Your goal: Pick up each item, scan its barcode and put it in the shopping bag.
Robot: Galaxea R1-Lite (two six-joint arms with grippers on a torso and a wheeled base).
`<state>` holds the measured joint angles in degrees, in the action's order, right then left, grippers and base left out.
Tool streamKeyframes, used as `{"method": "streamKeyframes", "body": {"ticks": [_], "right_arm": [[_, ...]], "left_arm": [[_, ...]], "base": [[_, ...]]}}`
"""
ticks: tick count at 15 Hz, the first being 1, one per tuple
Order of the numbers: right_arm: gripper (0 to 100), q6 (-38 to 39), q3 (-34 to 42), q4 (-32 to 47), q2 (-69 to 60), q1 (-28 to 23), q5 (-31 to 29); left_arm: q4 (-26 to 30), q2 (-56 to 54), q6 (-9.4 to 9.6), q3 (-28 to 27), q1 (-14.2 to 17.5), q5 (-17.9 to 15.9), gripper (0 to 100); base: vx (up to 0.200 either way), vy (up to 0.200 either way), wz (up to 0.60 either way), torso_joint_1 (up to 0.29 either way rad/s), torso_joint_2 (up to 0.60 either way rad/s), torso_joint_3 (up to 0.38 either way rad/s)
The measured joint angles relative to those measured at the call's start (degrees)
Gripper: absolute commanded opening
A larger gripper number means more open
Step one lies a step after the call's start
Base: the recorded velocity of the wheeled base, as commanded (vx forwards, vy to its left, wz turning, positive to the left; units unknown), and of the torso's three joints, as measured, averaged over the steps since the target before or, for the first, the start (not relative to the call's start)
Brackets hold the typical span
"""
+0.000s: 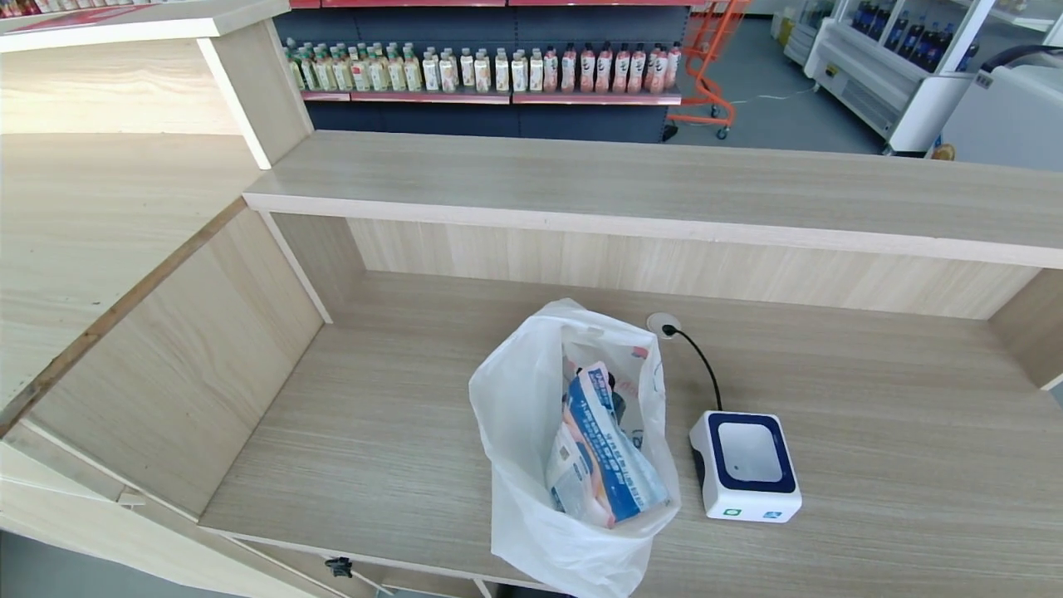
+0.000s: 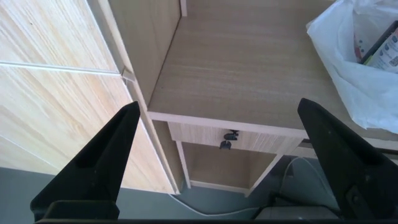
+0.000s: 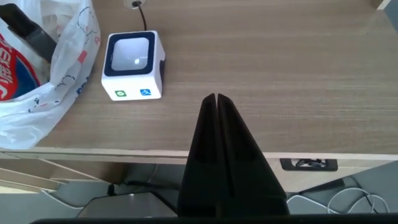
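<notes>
the wooden counter [image 1: 374, 432] is occupied near its front edge by a white shopping bag [image 1: 519, 415], in which a blue-and-white packet [image 1: 602, 453] is stood. a scanner [image 1: 745, 465] is set just beside the bag, to its right. the left jaws are spread wide, the right jaws pressed closed, both empty.

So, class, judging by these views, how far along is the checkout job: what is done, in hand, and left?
Done: a blue-and-white packet sits in the shopping bag beside the scanner. In hand: nothing; the left gripper is open, the right gripper shut on nothing, both at the edge of the counter. Left: bag and scanner are all that stands on the counter, so probably nothing.
</notes>
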<state>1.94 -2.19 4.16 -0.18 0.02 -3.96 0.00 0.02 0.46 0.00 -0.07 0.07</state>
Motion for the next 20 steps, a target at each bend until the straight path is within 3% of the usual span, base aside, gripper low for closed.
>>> {"method": "streamKeyframes", "body": {"ticks": [5,8,20], "right_arm": [[0,0.0,0.0,0.0,0.0,0.0,0.0],[0,0.0,0.0,-0.1,0.0,0.0,0.0],[0,0.0,0.0,0.0,0.1,0.0,0.0]], "left_arm": [[0.0,0.0,-0.06,0.0,0.1,-0.1,100],[0.0,0.0,-0.04,0.0,0.0,-0.1,100],[0.0,0.0,-0.2,0.0,0.0,-0.1,100]], "base": [[0.0,0.0,0.0,0.0,0.0,0.0],[0.2,0.0,0.0,-0.002,0.0,0.002],[0.0,0.0,0.0,0.0,0.0,0.0]]}}
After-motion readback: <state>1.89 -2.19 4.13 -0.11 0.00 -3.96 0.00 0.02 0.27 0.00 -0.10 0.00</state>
